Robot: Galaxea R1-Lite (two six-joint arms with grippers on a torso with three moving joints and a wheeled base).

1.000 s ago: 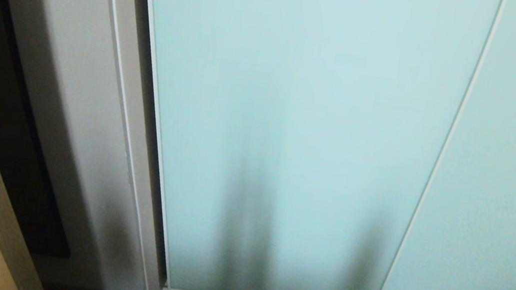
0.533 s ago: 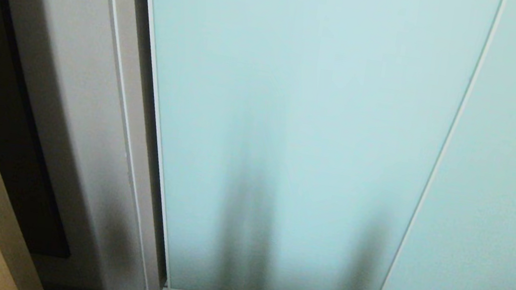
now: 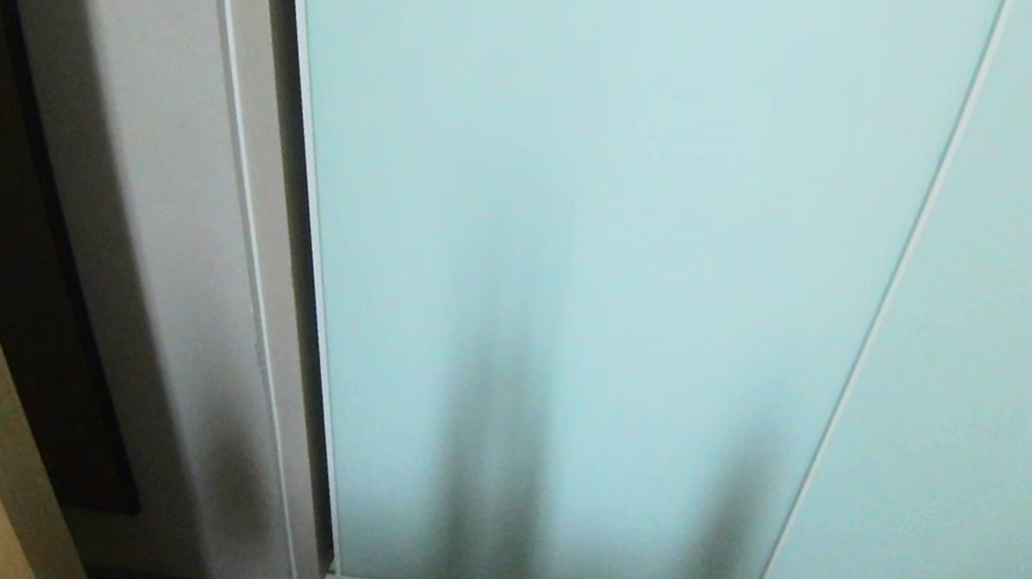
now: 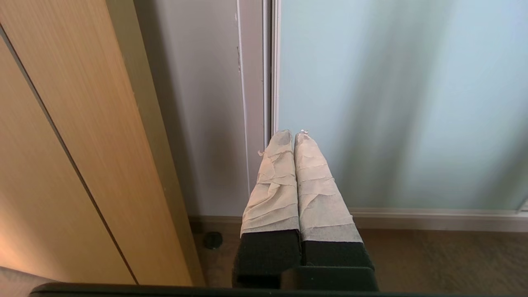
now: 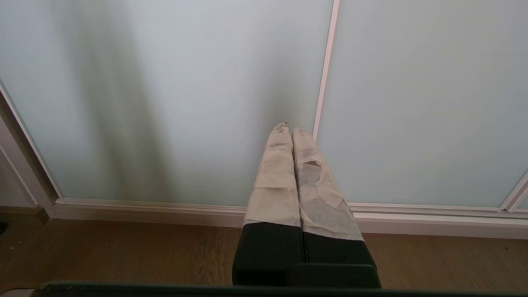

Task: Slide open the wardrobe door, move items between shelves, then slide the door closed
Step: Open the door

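The sliding wardrobe door, pale aqua frosted glass in a slim silver-white frame, fills the head view and stands closed against the left frame post. The same door shows in the left wrist view and again as the door in the right wrist view. My left gripper is shut and empty, pointing at the door's left edge, a short way off it. My right gripper is shut and empty, pointing at the seam between two panels. Neither gripper shows in the head view; two shadows fall on the glass. Items and shelves are hidden behind the door.
A second aqua panel lies to the right. A white-grey side wall and a pale wood cabinet stand on the left, with a dark gap between them. A silver-white floor track runs along the wooden floor.
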